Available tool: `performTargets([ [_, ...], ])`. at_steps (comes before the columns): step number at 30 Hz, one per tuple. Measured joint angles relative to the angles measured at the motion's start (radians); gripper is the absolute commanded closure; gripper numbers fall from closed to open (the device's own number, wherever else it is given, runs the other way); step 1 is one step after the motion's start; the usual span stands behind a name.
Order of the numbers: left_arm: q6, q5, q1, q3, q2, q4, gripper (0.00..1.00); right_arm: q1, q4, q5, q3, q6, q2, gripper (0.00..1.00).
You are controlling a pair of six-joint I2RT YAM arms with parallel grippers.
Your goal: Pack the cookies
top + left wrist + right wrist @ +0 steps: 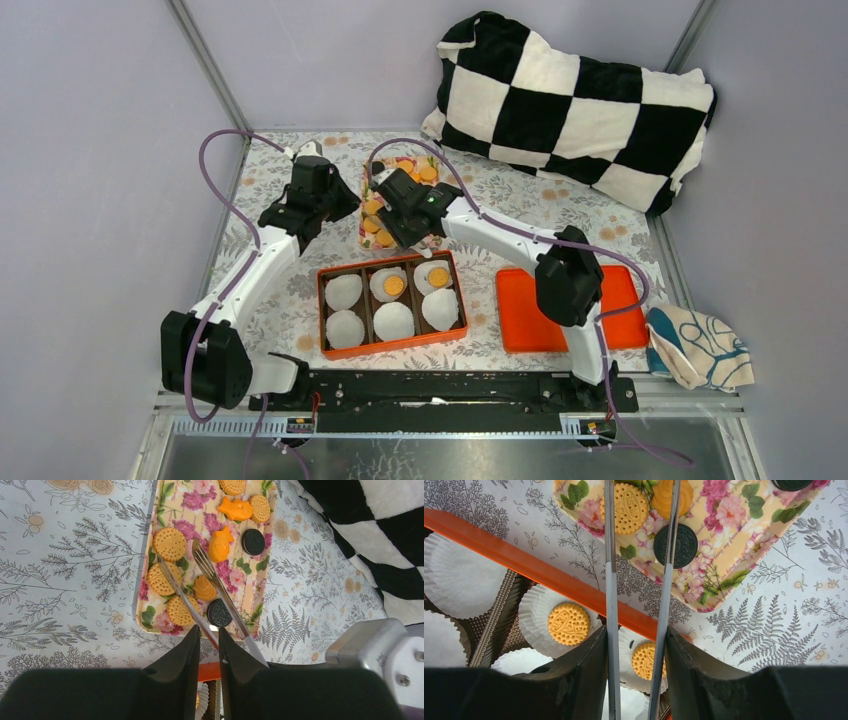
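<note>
The cookies lie on a floral tray (145,616): round yellow ones (169,544), black ones (253,541) and orange shaped ones (238,509). My right gripper (636,636) is shut on metal tongs (610,580), whose arms reach out over the tray (744,530), either side of a black cookie (675,545). The tongs (215,580) also show in the left wrist view. Two yellow cookies (569,624) sit in paper cups in the orange box (325,310). My left gripper (209,632) is empty, its fingers a narrow slit apart, at the tray's left edge.
An orange lid (520,310) lies right of the box under the right arm. A checkered pillow (570,100) fills the back right. A patterned cloth (700,345) lies at the right edge. Several paper cups (343,292) in the box hold nothing.
</note>
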Motion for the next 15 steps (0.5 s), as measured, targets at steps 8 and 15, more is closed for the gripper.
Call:
performTargets([
  [8, 0.0, 0.0, 0.0, 0.0, 0.0, 0.0, 0.76, -0.001, -0.01, -0.002, 0.086, 0.019, 0.084, 0.52],
  [15, 0.0, 0.002, 0.0, 0.0, 0.0, 0.0, 0.76, -0.018, -0.031, 0.004, 0.167, 0.046, 0.147, 0.52],
])
